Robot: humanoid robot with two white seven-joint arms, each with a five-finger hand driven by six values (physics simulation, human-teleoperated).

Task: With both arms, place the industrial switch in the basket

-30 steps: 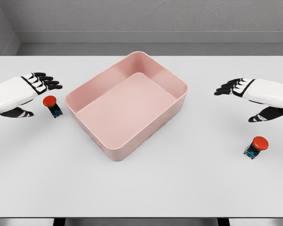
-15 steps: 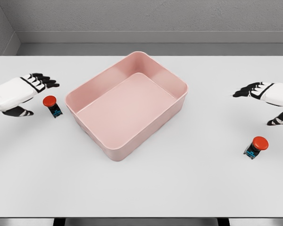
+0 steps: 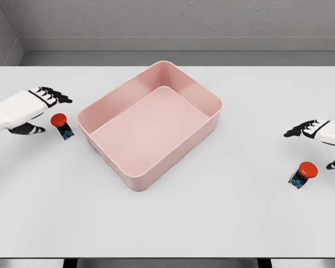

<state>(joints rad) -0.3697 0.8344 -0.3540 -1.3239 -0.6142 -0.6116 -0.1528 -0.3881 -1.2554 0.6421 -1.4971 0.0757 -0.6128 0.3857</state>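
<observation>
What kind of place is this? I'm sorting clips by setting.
Probably a simulated test bench, not a real room: a plain white table against a bare grey wall, holding only a pink basket and two red-capped switches, with smooth rendered surfaces.

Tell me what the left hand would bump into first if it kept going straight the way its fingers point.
The left hand points right, toward the pink basket. Its fingers sit above the left switch, so it would probably pass over that and meet the basket's near left wall first, though height is hard to judge.
</observation>
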